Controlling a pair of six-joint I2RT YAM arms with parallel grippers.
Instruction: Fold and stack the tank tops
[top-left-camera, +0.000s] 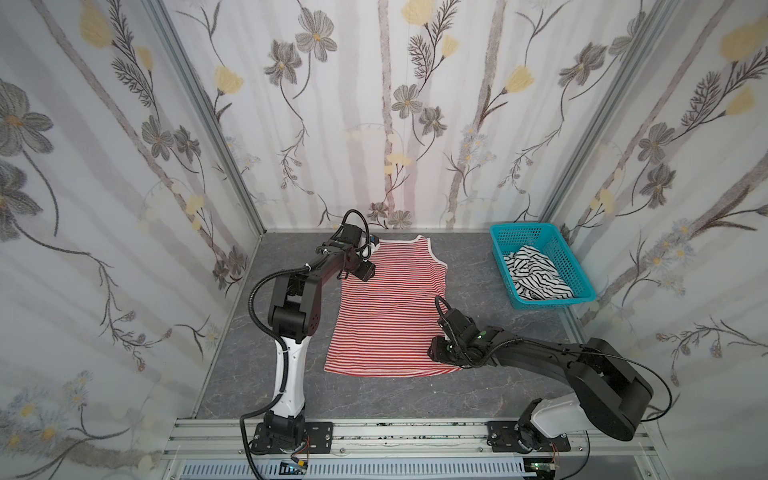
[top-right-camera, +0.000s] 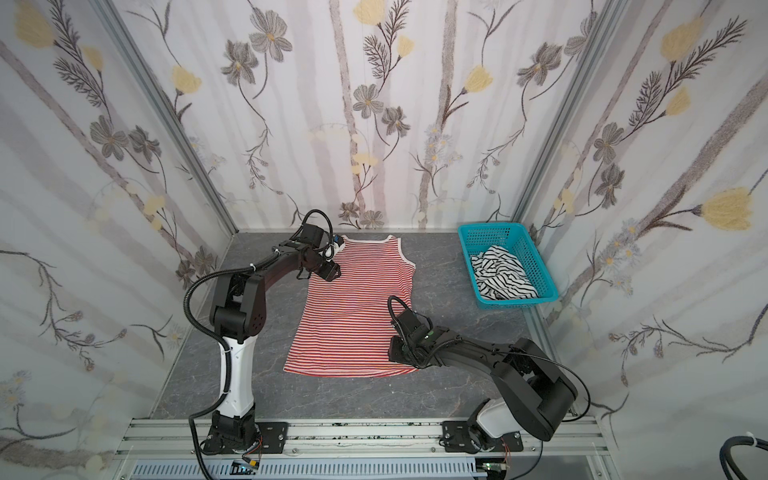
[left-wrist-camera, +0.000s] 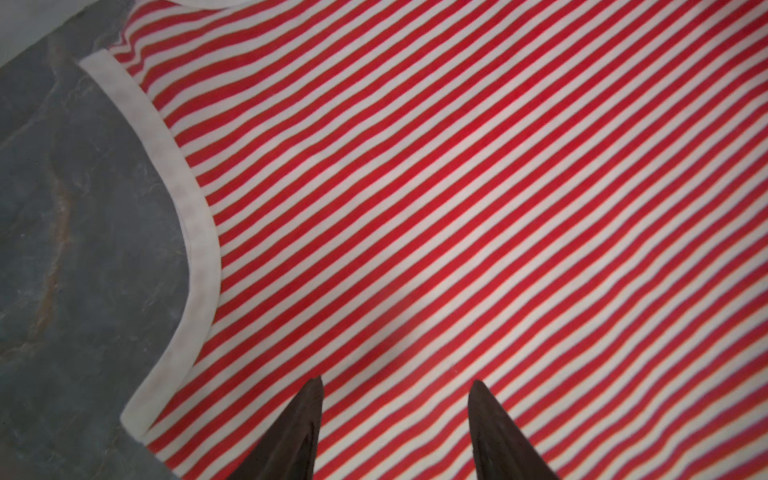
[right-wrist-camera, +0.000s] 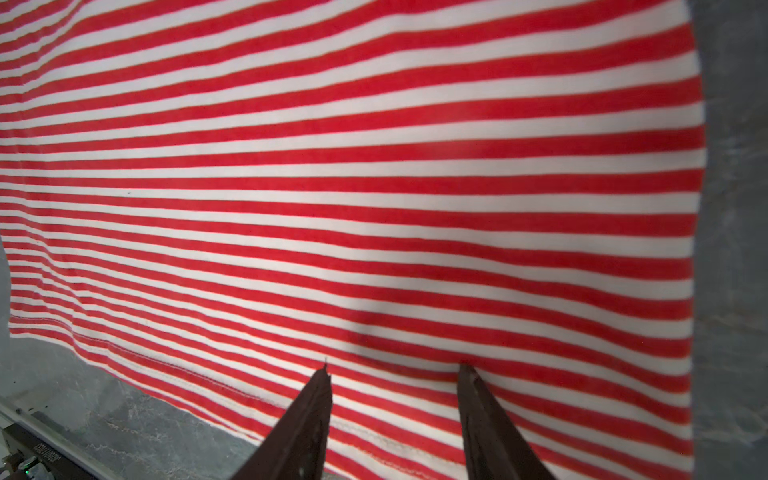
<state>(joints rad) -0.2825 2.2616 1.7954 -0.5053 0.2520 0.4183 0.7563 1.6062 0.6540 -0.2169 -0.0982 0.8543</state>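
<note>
Straight below the left gripper (left-wrist-camera: 397, 380) sits the far armhole of the red-and-white tank top (top-left-camera: 390, 307). It's flat, long axis running back to the right gripper (right-wrist-camera: 395, 366) over the near hem corner. Both have jaws spread, holding nothing. The black-and-white tank top (top-left-camera: 536, 274) is crumpled in the teal basket (top-left-camera: 521, 227), beyond the right gripper, so that arm's nearer I'd guess.

In both top views the left arm (top-left-camera: 320, 268) covers the far-left shoulder strap of the red-and-white striped knit tank top (top-left-camera: 390, 307), and the right arm (top-left-camera: 461, 338) hides its near-right hem corner. The black-and-white striped knit tank top (top-left-camera: 536, 274) lies crumpled in the teal perforated plastic basket (top-left-camera: 519, 237), its outline unreadable.
</note>
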